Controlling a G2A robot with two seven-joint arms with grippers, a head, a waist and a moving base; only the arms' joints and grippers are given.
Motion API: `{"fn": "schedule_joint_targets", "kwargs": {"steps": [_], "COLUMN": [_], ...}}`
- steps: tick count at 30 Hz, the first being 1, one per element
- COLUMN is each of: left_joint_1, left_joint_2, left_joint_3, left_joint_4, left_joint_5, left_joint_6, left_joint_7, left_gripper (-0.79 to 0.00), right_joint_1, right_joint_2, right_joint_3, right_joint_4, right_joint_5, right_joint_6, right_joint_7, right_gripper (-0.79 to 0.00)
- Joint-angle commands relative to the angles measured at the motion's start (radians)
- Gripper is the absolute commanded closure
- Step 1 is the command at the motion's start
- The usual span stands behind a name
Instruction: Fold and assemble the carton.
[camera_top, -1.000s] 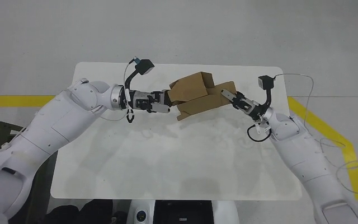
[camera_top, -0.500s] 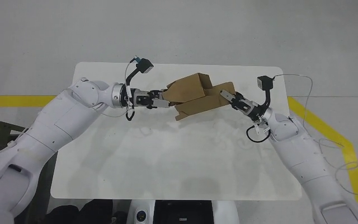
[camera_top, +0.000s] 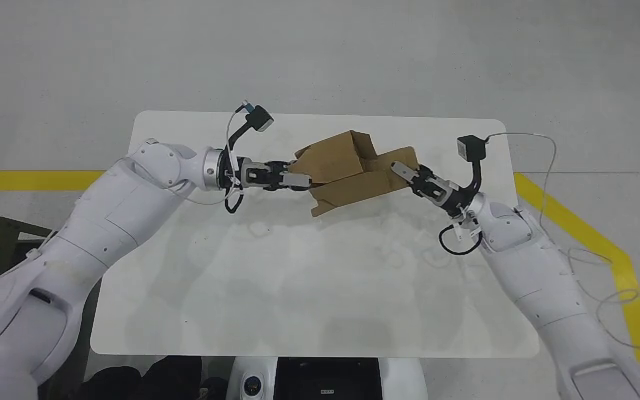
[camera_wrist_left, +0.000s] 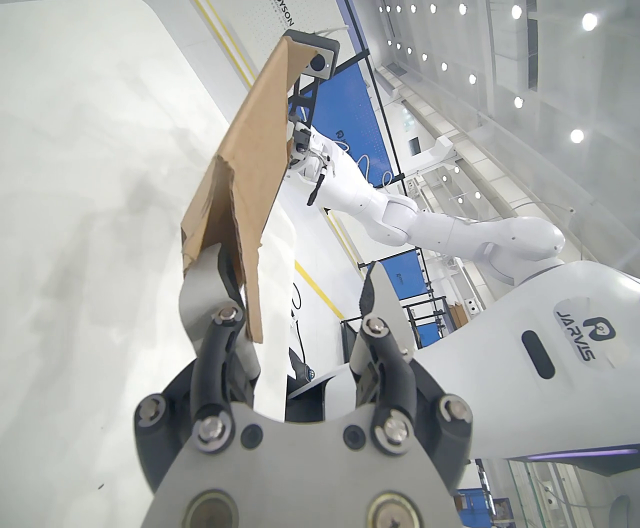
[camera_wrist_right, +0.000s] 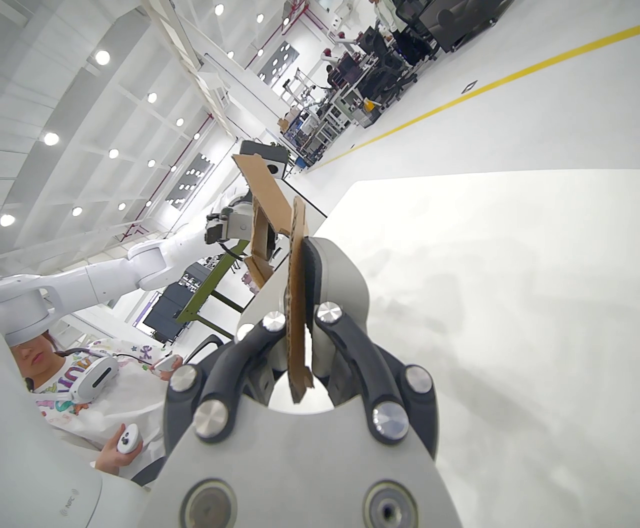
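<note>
A brown cardboard carton, partly unfolded, is held well above the far middle of the white table. My right gripper is shut on the carton's right flap. In the right wrist view the flap's corrugated edge is pinched between the fingers. My left gripper is at the carton's left end and stands open. In the left wrist view one finger rests against a carton flap, and the other finger stands well apart.
The table's near half is bare white surface. A yellow floor line runs beside the table on both sides. The far table edge lies close behind the carton.
The left wrist has turned and moved a little to the right. The carton and the right gripper have shifted slightly left.
</note>
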Motion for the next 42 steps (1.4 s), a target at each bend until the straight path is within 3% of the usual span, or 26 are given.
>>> {"fn": "schedule_joint_targets", "kwargs": {"steps": [1,12,15,20,22,23,24,33,38,42], "left_joint_1": [0.003,0.022,0.027,0.034,0.036,0.037,0.038,0.025,0.011,0.000], "left_joint_2": [-0.005,-0.025,-0.030,-0.036,-0.037,-0.038,-0.038,-0.023,-0.012,-0.006], "left_joint_3": [-0.006,-0.048,-0.060,-0.079,-0.087,-0.090,-0.094,-0.125,-0.126,-0.116], "left_joint_4": [0.009,0.046,0.050,0.050,0.049,0.048,0.047,0.006,-0.022,-0.053], "left_joint_5": [0.004,0.007,0.008,0.014,0.019,0.023,0.029,0.134,0.214,0.263], "left_joint_6": [0.002,0.019,0.024,0.033,0.037,0.040,0.044,0.076,0.088,0.081], "left_joint_7": [-0.002,-0.019,-0.024,-0.033,-0.037,-0.040,-0.044,-0.076,-0.088,-0.081], "left_gripper": [-0.369,-0.191,0.000,0.000,0.000,0.000,0.000,0.000,0.000,0.000], "right_joint_1": [-0.001,-0.002,-0.002,-0.002,-0.003,-0.002,-0.002,0.006,-0.007,-0.010], "right_joint_2": [-0.001,-0.008,-0.011,-0.013,-0.013,-0.012,-0.011,0.015,0.027,0.035], "right_joint_3": [0.000,0.002,0.003,0.007,0.010,0.015,0.022,0.098,0.084,0.046], "right_joint_4": [-0.001,-0.004,-0.005,-0.002,0.003,0.008,0.014,0.023,-0.051,-0.117], "right_joint_5": [0.002,0.001,0.002,0.001,-0.005,-0.009,-0.015,-0.053,0.081,0.173], "right_joint_6": [0.000,-0.001,0.000,0.002,0.006,0.009,0.010,-0.014,-0.045,-0.012], "right_joint_7": [0.002,0.017,0.020,0.024,0.025,0.023,0.021,0.094,0.241,0.341], "right_gripper": [0.000,0.000,0.000,-0.012,-0.286,-0.496,-0.785,-0.785,-0.785,-0.782]}}
